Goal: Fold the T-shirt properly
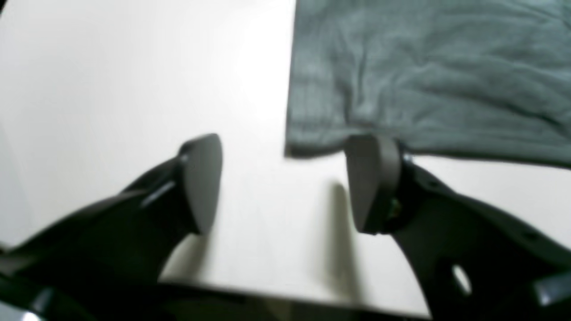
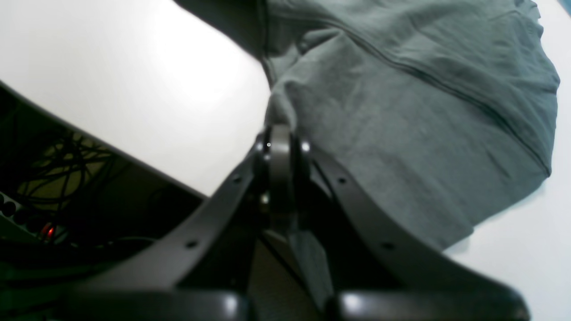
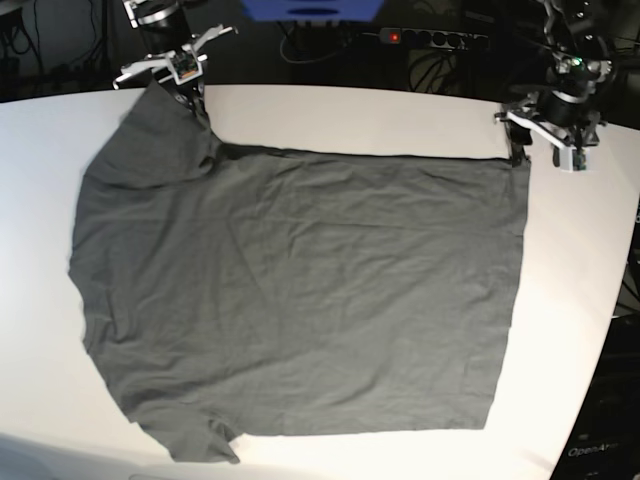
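Charcoal cotton T-shirt [image 3: 300, 300] is lying soft and limp; grab edges, not middle. Right gripper [image 2: 279, 133] is pinching its sleeve, left gripper [image 1: 285, 183] spreading empty just beside the hem corner.

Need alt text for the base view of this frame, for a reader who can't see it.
A dark grey T-shirt lies spread flat on a white table. The right gripper is shut on cloth at one far corner, and the left gripper hangs open at the other.
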